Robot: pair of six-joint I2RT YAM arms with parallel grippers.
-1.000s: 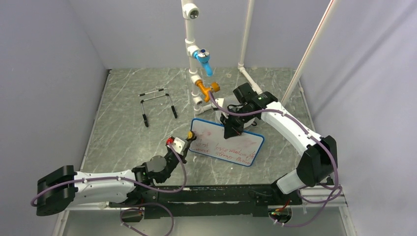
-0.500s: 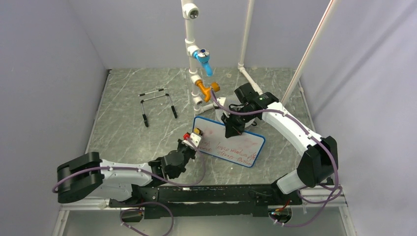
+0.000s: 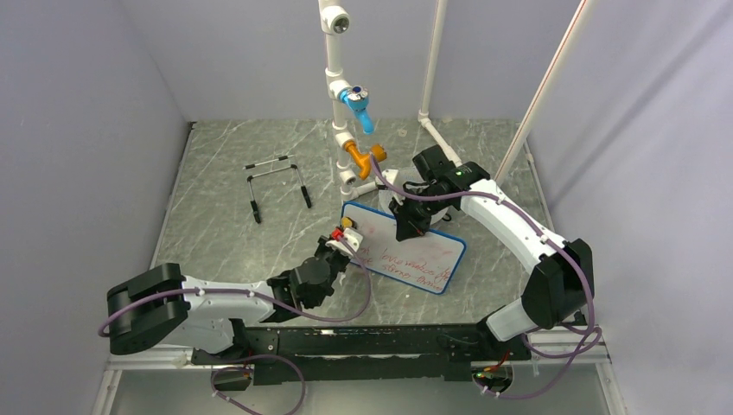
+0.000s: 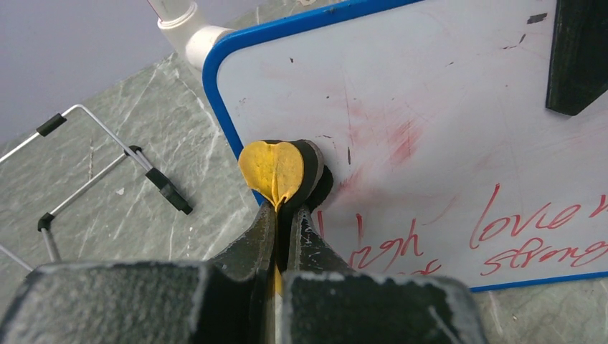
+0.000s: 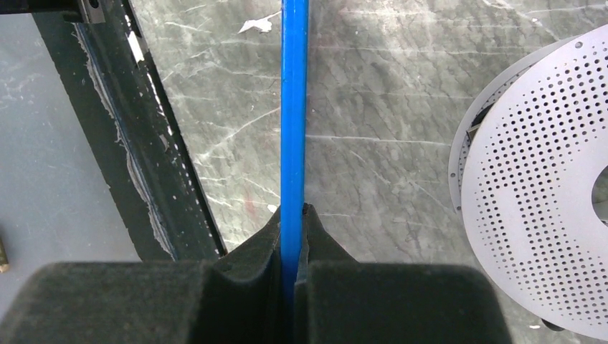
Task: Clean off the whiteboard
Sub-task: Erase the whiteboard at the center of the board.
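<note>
**Top external view: both grippers on the whiteboard**

Nearest the arms' bases, the left arm reaches forward to the whiteboard's (image 3: 428,251) near-left side. The left gripper (image 4: 285,208) has its fingers pressed together on a small eraser pad (image 4: 276,170), yellow with a dark backing. The pad touches the board's white face just inside the blue frame on the left edge.

In the left wrist view, faint pink smears spread over the whiteboard (image 4: 444,122) beside the pad. Red handwriting runs across the part nearer the camera, and a few dark specks dot the surface.

The board is held up off the marbled grey table (image 3: 225,225), between the two arms. It seems to be tipped up steeply at its far edge, though the angle is hard to judge from above.

At that far edge the right gripper (image 3: 408,226) comes down from above. The right wrist view shows its fingers (image 5: 251,251) clamped on the thin blue frame (image 5: 294,107), seen edge-on.

Just beyond the board sits a round grey perforated disc (image 5: 538,201). A white pipe assembly (image 3: 340,95) with blue and orange fittings rises behind the board. A wire stand (image 3: 277,183) lies well to the board's far left.
</note>
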